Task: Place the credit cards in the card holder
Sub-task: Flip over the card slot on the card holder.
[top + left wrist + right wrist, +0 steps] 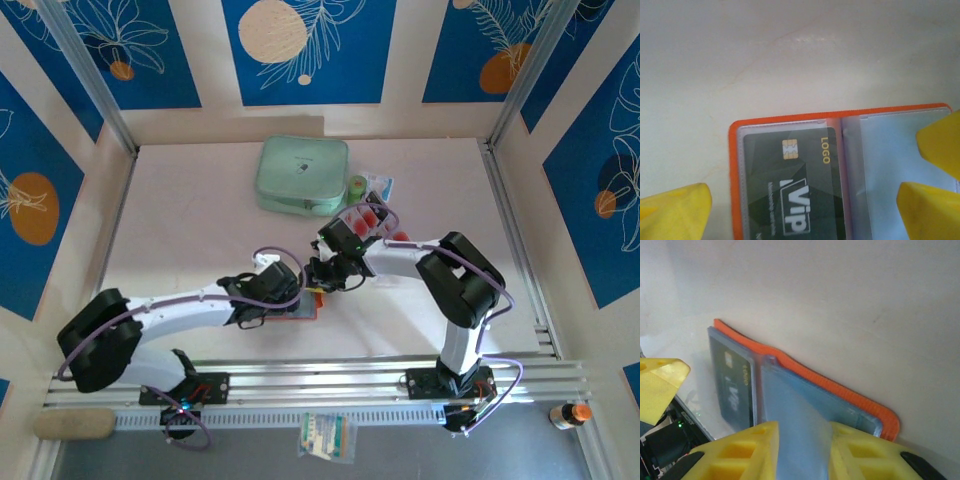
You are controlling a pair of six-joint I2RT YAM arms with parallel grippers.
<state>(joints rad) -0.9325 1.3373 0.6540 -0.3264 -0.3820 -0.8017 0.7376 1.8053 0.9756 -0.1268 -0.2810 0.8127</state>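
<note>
The orange-red card holder [734, 165] lies open on the table, with a dark card [790, 185] marked VIP tucked in its left pocket. My left gripper [802, 212] stands open over it, one finger on each side. My right gripper [802, 450] comes in from the holder's right side. Its jaws are a little apart, and a pale blue inner pocket leaf [790, 400] rises between them. In the top view both grippers meet over the holder [306, 308]. The pale credit cards [368, 217] with red circles lie further back in a clear tray.
A mint-green zip case [302, 175] sits at the back, with a small green object [357, 185] beside it. The metal rail [320, 375] runs along the near edge. A small bottle [570, 413] and a packet [327, 435] lie in front of it.
</note>
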